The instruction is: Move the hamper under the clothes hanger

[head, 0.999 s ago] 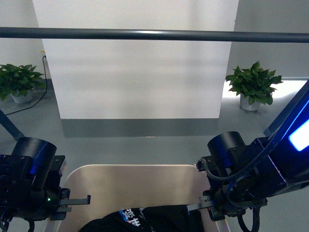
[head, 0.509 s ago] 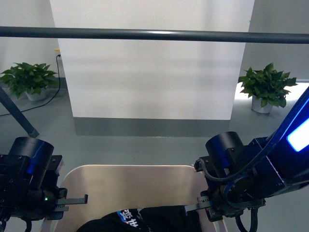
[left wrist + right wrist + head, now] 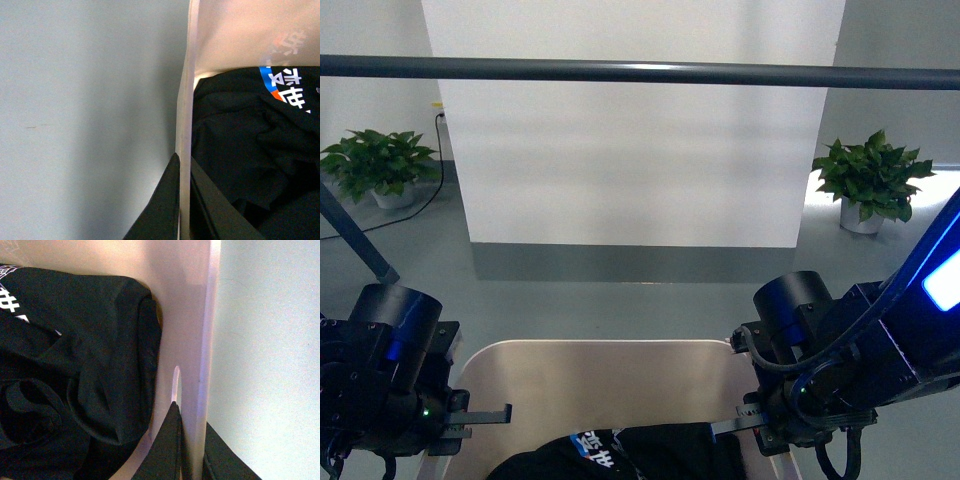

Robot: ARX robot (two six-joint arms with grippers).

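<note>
I have both claws on the hamper point(image 3: 595, 372), which sits low and near in the front view, between my two arms on the grey floor point(image 3: 620, 300). The left claw point(image 3: 184, 212) straddles its left wall, one finger inside and one outside, pinched onto the rim. The right claw point(image 3: 192, 455) grips the right wall the same way, just beside a handle slot point(image 3: 176, 382). A black garment point(image 3: 620, 452) with blue and white lettering lies bunched inside. The clothes hanger point(image 3: 640, 72) shows its long bar running left to right high across the view, with a slanted leg point(image 3: 355, 240) at far left. I cannot tell whether the hamper lies directly beneath the bar. Two potted plants point(image 3: 868, 180) flank a white panel point(image 3: 640, 150) beyond.
</note>
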